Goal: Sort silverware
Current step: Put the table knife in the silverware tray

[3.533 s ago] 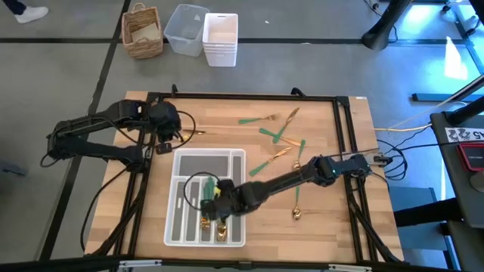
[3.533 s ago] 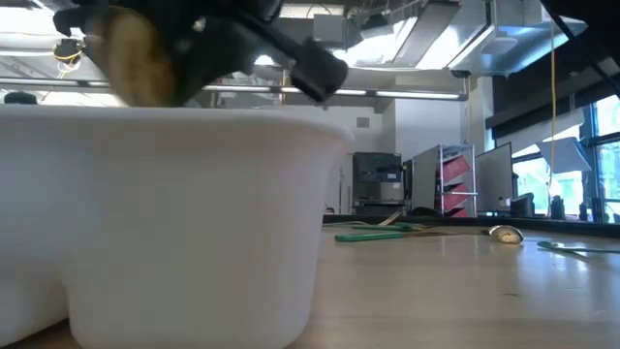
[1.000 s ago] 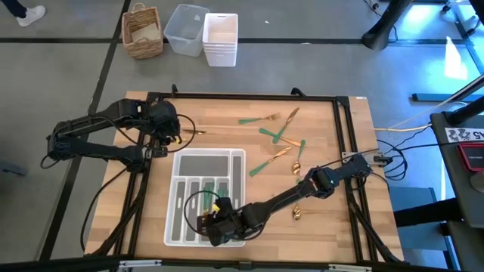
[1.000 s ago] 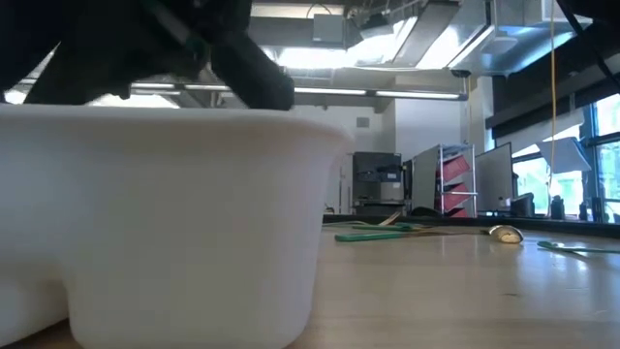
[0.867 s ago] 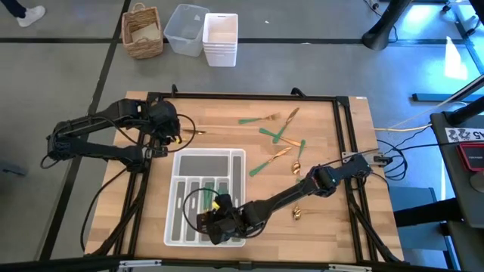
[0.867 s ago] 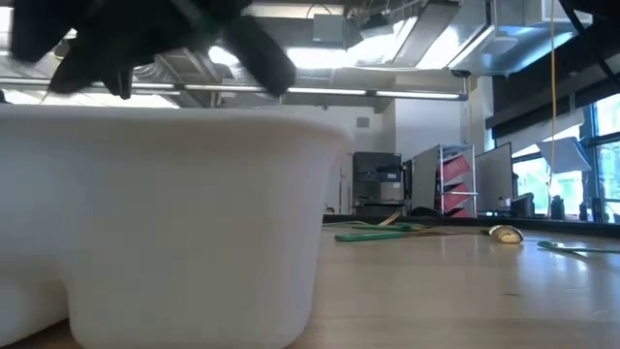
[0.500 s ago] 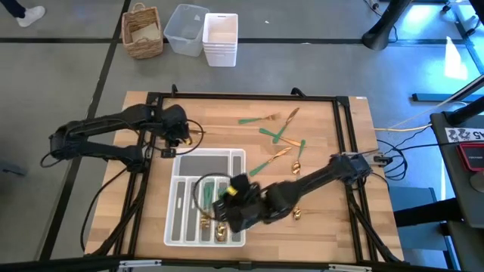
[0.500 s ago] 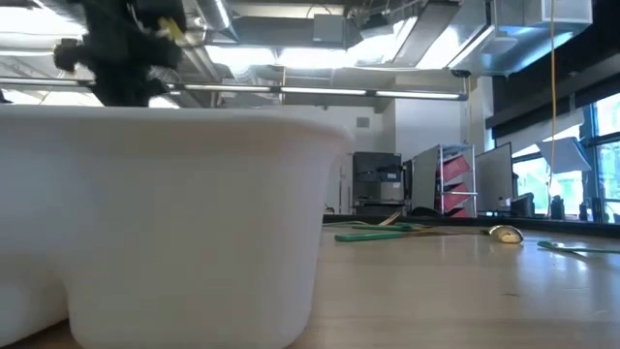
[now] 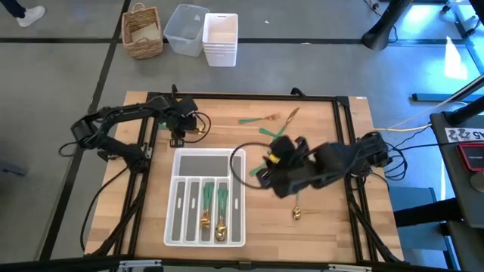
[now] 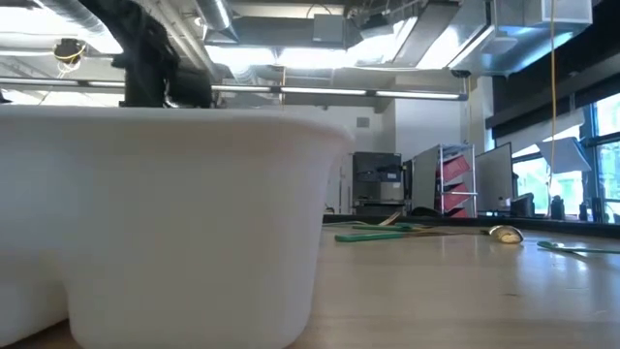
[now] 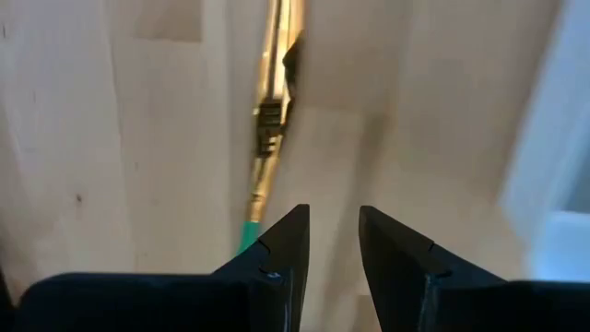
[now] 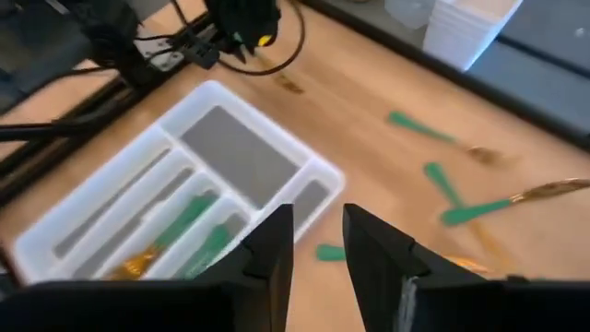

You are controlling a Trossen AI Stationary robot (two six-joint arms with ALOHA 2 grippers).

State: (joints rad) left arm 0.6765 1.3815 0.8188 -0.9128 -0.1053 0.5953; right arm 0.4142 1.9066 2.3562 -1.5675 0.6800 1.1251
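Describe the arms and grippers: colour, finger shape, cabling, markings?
Both arms are black, with jointed tubular links. The left gripper and right gripper each have two flat, dark, wedge-tipped fingers. Thin black cables loop from each wrist. The right arm's wrist carries a yellow marking.

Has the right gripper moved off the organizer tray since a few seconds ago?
Yes. The right gripper has pulled up and away from the white organizer tray toward the table's right side, and now sits beside the tray's right edge.

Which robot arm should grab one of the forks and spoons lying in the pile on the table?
Probably the right. The right gripper, open and empty, hangs beside the loose silverware right of the tray. The left gripper is over a single piece beyond the tray.
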